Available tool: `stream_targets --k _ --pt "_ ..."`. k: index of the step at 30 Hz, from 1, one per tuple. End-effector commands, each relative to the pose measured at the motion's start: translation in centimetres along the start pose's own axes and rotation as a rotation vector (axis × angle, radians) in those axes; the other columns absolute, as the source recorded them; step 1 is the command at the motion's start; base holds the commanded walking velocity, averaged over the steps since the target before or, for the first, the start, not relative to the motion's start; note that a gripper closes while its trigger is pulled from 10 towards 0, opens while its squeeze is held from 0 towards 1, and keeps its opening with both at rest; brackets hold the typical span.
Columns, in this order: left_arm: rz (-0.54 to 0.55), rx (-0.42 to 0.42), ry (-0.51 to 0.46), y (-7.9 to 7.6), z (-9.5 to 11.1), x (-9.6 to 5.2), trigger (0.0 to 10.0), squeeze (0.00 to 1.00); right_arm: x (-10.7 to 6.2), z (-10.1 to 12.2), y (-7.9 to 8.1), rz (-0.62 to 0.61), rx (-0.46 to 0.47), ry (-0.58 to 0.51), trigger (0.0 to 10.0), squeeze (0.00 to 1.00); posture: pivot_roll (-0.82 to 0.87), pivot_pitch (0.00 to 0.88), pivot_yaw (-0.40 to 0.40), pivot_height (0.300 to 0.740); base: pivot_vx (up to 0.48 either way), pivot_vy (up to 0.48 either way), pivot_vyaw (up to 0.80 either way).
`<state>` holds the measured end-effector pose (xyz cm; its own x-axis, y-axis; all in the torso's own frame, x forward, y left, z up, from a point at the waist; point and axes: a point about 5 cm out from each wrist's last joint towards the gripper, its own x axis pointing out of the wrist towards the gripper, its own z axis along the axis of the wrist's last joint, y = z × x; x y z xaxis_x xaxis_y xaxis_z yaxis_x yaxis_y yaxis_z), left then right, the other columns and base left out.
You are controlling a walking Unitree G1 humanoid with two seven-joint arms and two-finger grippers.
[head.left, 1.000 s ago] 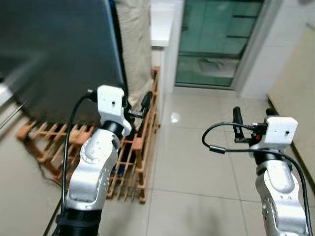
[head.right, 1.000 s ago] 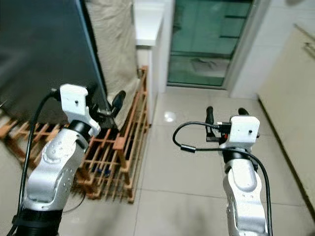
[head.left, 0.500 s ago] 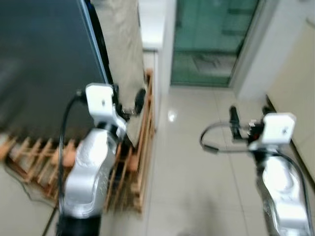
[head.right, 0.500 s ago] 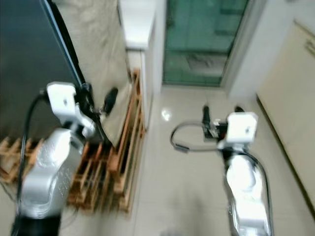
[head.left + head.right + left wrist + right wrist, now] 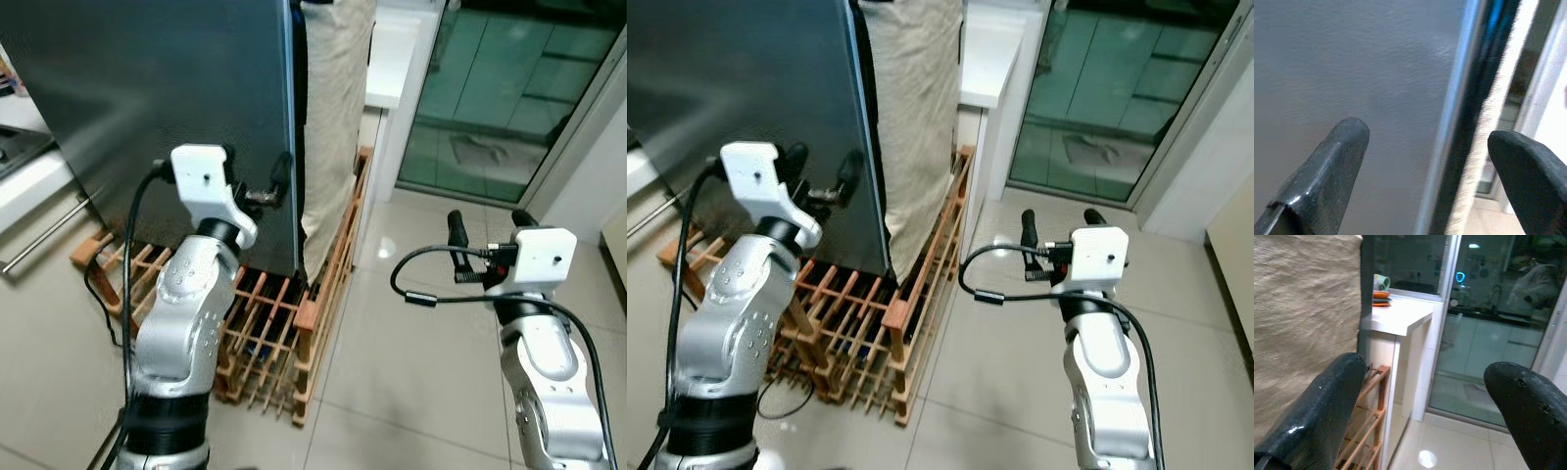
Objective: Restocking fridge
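**Left hand at the fridge's edge**

The tall dark fridge (image 5: 167, 88) stands ahead on the robot's left, door closed, its bottom resting over a low wooden slatted rack (image 5: 279, 338) on the tiled floor (image 5: 411, 352). The left hand (image 5: 821, 171) is raised right up against the fridge front, close to its right-hand vertical edge. In the left wrist view the two black fingers (image 5: 1332, 166) are spread apart, with the grey door face and its shiny edge strip between them; nothing is gripped. Whether a fingertip actually touches the door is hard to judge.

A beige cloth (image 5: 333, 117) hangs just beside the fridge, down to the rack. Beyond it sits a white desk (image 5: 1400, 316) with some small stacked items on top, too small to identify, and then a glass sliding door (image 5: 509, 88).

The right hand (image 5: 487, 223) is held out over open floor, well away from the fridge, fingers apart and empty.
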<state>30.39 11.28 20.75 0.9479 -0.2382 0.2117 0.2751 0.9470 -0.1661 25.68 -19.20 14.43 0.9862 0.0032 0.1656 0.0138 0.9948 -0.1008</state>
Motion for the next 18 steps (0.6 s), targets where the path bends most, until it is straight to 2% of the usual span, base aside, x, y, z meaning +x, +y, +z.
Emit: stream_targets --k 1,7,14,18 --pt "-0.034 -0.028 0.014 -0.9 0.2 0.9 10.0 0.0 0.4 0.1 -0.2 -0.003 0.01 -0.007 10.0 0.0 -0.1 0.0 0.012 0.74 0.0 0.0 0.0" --pt "-0.116 -0.081 0.065 -2.9 -0.4 1.5 10.0 0.0 0.6 0.0 -0.1 -0.004 0.006 -0.008 10.0 0.0 -0.11 0.0 0.018 0.74 0.0 0.0 0.0" --pt "-0.129 -0.069 0.086 -3.7 -0.9 2.8 10.0 0.0 0.6 -0.1 0.0 0.001 0.002 -0.005 10.0 0.0 -0.12 0.0 0.019 0.74 0.0 0.0 0.0" --pt "-0.132 -0.055 0.093 -4.3 -1.1 4.2 10.0 0.0 0.6 -0.1 -0.2 -0.002 -0.003 -0.005 10.0 0.0 -0.13 0.0 0.026 0.74 0.0 0.0 0.0"
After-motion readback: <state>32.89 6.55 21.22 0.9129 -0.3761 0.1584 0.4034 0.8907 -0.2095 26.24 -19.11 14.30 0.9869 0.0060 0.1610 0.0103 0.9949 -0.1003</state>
